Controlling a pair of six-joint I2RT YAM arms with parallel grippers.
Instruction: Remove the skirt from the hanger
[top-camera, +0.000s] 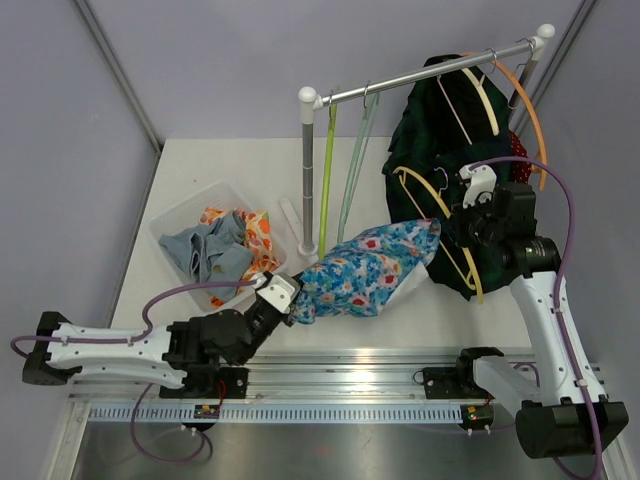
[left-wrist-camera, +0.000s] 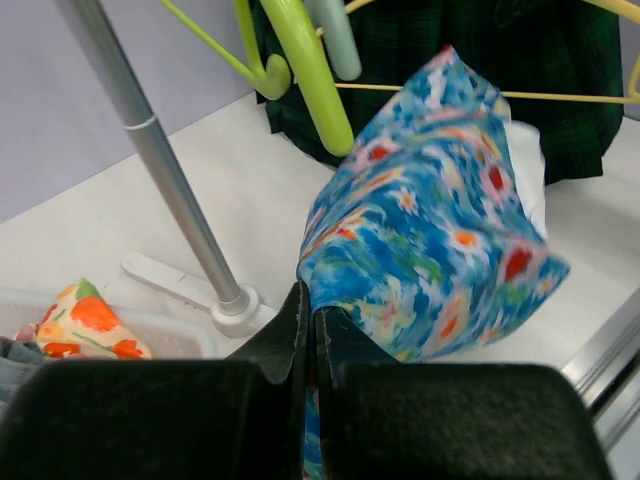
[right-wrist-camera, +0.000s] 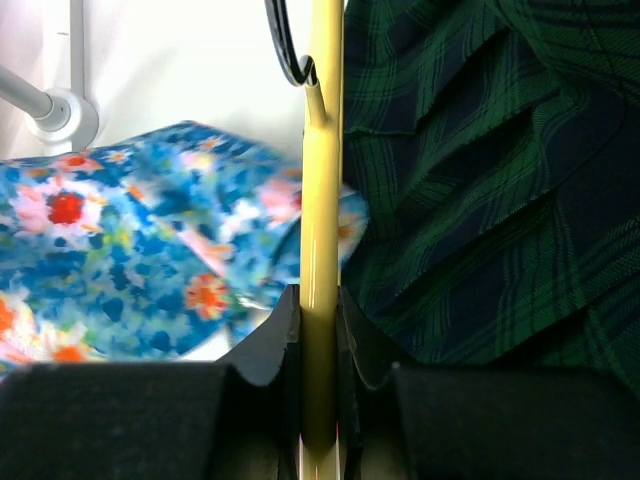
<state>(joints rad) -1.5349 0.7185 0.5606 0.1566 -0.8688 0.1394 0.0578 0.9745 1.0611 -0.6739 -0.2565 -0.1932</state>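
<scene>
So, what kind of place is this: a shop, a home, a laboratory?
Probably a laboratory test cell: plain grey walls close around a white table, robot arms are bolted at its near edge, and a small clothes rail stands on it.

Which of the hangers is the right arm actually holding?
The yellow hanger, clamped between the right fingers. The lime green hanger and pale green hanger hang free from the rail.
</scene>
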